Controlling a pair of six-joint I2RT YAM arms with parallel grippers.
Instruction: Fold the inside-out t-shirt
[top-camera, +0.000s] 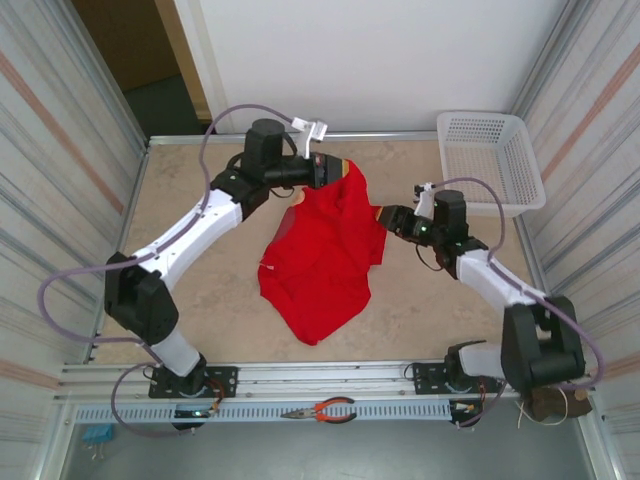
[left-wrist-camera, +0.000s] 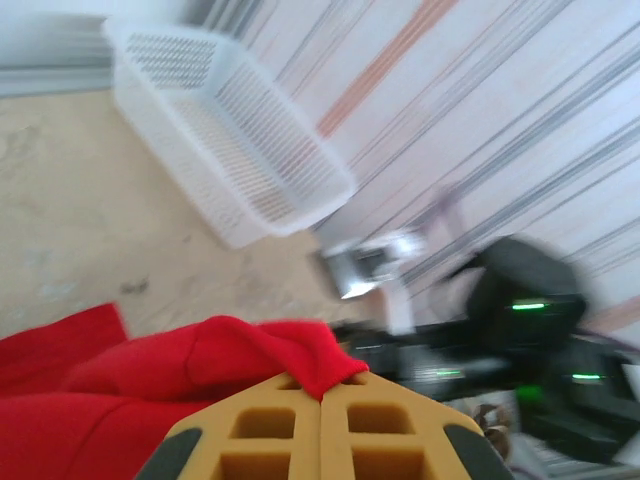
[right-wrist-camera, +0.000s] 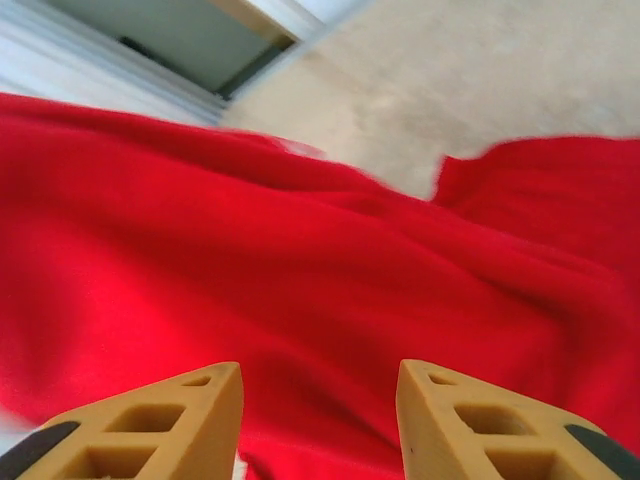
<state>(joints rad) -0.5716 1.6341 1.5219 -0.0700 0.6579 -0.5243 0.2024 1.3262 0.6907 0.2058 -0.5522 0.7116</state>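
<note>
beige table, centre: red inside-out t-shirt drapes bunched from left gripper, jaws shut on a fold. right gripper part open, empty, beside cloth; should seize an opposite edge, then spread flat.

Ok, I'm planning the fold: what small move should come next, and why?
Probably ease the right fingers forward and close them on the t-shirt: the left fingers are shut on a bunched edge, while the right ones stand apart with red cloth ahead.
</note>
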